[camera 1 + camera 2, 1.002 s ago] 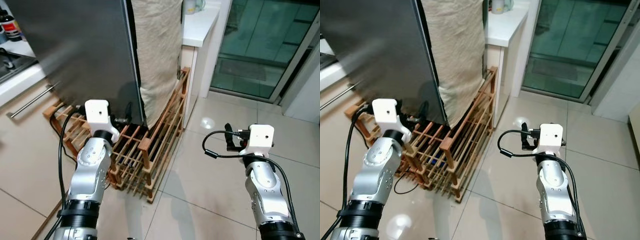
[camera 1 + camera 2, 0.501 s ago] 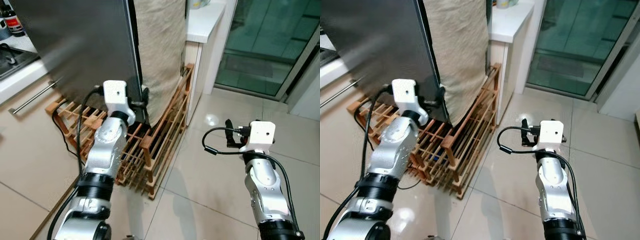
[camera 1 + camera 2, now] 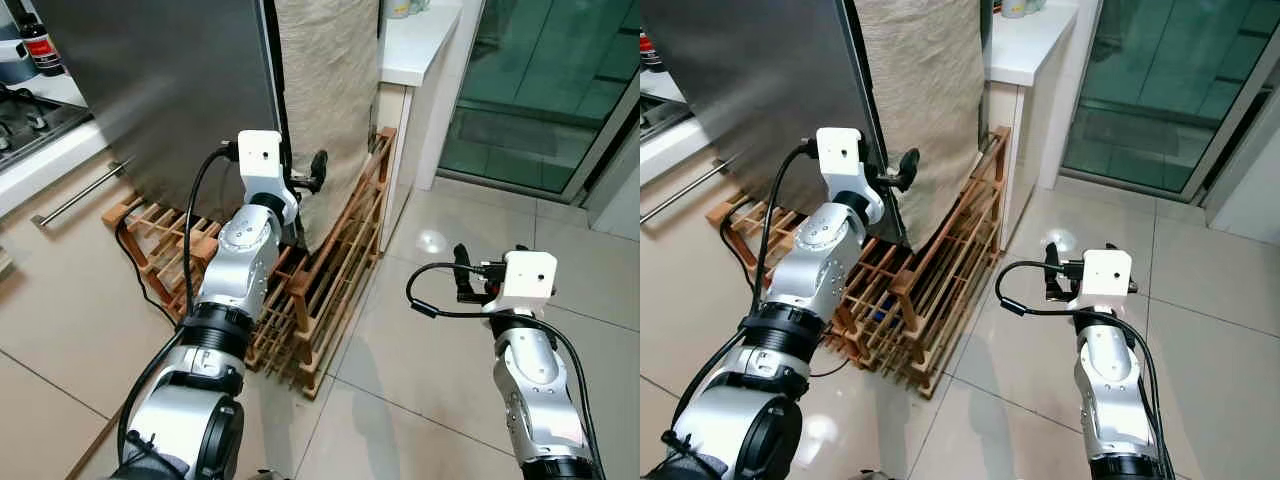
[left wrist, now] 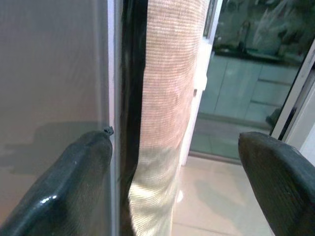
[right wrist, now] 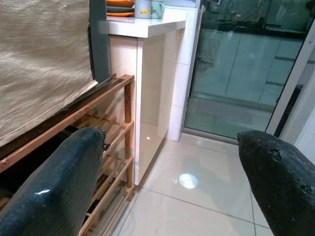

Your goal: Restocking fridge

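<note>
The fridge's grey steel door (image 3: 170,90) stands at the upper left, its right edge (image 4: 114,98) next to a dark gap. A beige woven cloth (image 3: 330,90) hangs just right of that edge. My left gripper (image 3: 305,178) is raised to the door's edge and is open: one finger (image 4: 74,187) lies against the steel face, the other (image 4: 280,182) is out past the cloth. Low on the right, my right gripper (image 3: 463,275) hovers over the floor tiles, open and holding nothing, its fingers (image 5: 54,187) wide apart.
A wooden slatted rack (image 3: 330,270) stands on the floor under the door and cloth. A white counter (image 3: 415,50) and a glass sliding door (image 3: 540,90) are at the back right. A stove (image 3: 30,115), a bottle (image 3: 35,45) and a drawer handle (image 3: 75,195) are on the left.
My left arm has moved across to the fridge door's edge. The right arm has hardly moved. The camera has shifted slightly.
</note>
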